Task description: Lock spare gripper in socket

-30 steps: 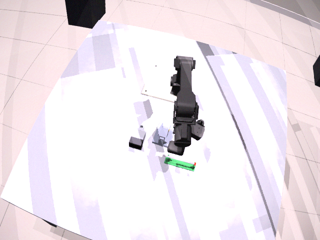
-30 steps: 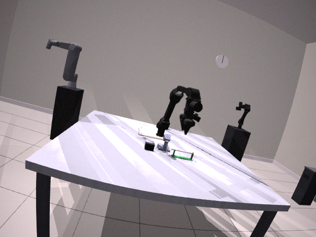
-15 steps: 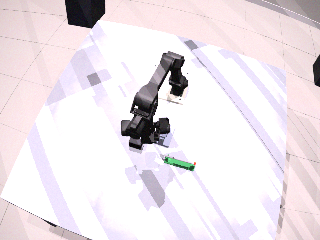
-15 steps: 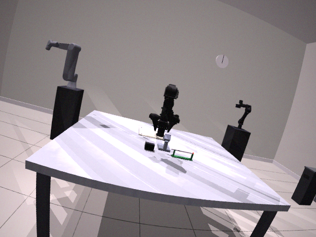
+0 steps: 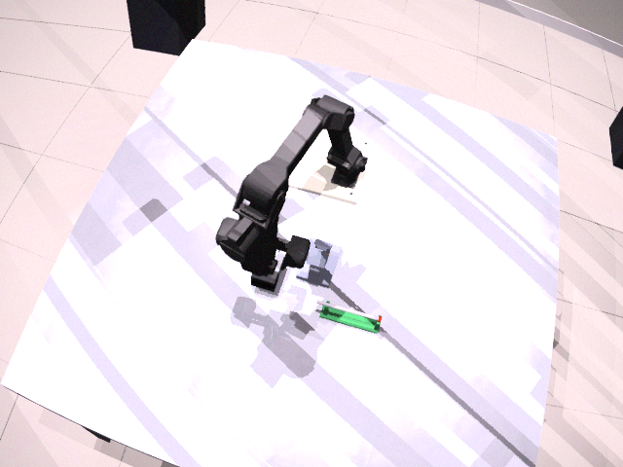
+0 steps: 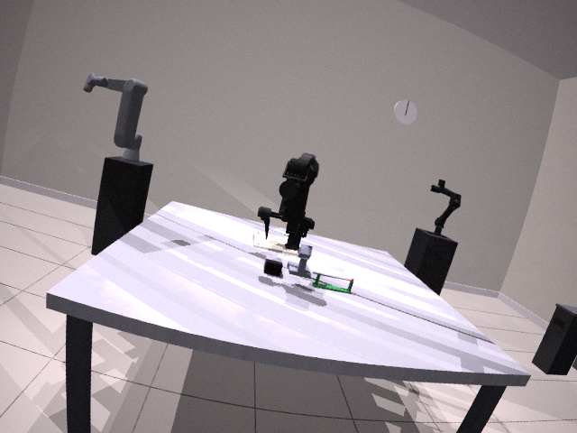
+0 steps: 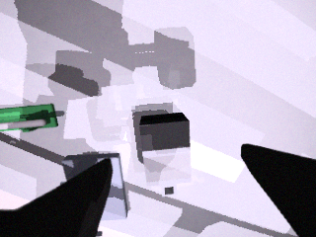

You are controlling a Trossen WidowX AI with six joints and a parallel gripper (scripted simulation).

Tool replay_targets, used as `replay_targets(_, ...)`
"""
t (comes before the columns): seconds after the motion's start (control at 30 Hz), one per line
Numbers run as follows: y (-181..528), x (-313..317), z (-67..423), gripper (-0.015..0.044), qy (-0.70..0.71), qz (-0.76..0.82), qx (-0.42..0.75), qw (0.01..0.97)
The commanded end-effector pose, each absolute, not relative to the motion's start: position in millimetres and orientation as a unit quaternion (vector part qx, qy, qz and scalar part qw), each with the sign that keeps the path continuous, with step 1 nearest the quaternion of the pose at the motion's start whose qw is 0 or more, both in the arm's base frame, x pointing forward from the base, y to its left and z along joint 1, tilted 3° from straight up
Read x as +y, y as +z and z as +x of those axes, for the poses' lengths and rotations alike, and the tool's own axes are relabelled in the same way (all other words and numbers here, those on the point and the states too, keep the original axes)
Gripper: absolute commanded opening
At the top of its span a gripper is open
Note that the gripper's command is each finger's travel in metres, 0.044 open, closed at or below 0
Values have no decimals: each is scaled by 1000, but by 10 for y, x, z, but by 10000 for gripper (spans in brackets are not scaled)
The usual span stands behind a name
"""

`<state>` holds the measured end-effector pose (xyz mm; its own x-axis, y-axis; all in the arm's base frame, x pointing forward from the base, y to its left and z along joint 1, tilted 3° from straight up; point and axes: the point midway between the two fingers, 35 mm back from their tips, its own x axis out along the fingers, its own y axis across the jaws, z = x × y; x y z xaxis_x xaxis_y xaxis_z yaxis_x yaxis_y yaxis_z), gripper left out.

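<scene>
My gripper [image 5: 266, 259] [image 7: 177, 157] is wide open and empty. It hangs above the spare gripper [image 5: 264, 280] [image 6: 272, 267] [image 7: 163, 130], a small black block standing on the white table [image 5: 453, 251] [image 6: 186, 302]. In the wrist view the block sits between my two fingers, well below them. The grey mount [image 5: 321, 259] [image 6: 303, 261] [image 7: 118, 190] stands right beside the block, its socket hard to make out. The white lock pin [image 5: 347, 308] [image 7: 25, 123] [image 6: 352, 280] with a red head [image 5: 380, 318] lies on a green cradle [image 5: 351, 320] [image 6: 330, 286] [image 7: 30, 113], apart from the mount.
A cream plate [image 5: 321, 193] lies at the arm's base. Dark pedestals stand off the table: one with a grey arm [image 6: 122, 200], one with a black arm [image 6: 431, 256], and a small box [image 6: 556, 340]. A pedestal [image 5: 165, 24] sits by the far corner.
</scene>
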<state>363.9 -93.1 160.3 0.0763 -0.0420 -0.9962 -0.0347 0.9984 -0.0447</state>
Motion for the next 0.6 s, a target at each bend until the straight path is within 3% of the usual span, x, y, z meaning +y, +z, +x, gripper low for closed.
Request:
replay_targets(0.0,1414,-937,3631,440,-5,-25,684,729)
replay_targets(0.57,968,-945,3629,440,-5,-25,684,729)
